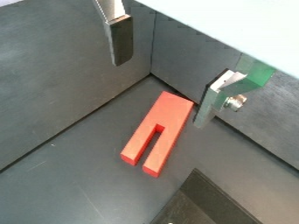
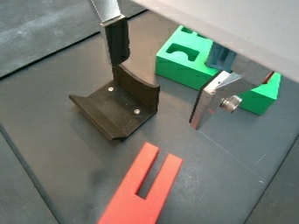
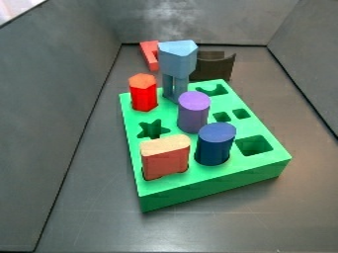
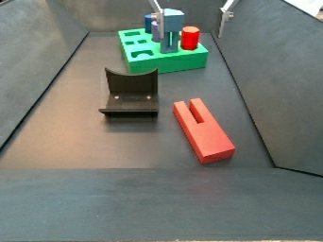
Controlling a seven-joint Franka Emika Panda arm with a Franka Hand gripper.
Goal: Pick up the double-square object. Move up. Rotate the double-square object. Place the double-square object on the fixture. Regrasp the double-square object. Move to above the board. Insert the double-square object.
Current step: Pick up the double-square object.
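The double-square object, a long red block with a slot cut into one end, lies flat on the dark floor; it also shows in a wrist view and in a side view. My gripper hangs high above it, open and empty, with one finger on each side. The dark fixture stands on the floor beside the red block, seen too in a side view. The green board lies beyond it. In a side view only the fingertips show at the upper edge.
The board holds several pegs: a red hexagonal one, a purple one, a dark blue one, a salmon-pink one and a grey-blue one. Grey walls enclose the floor.
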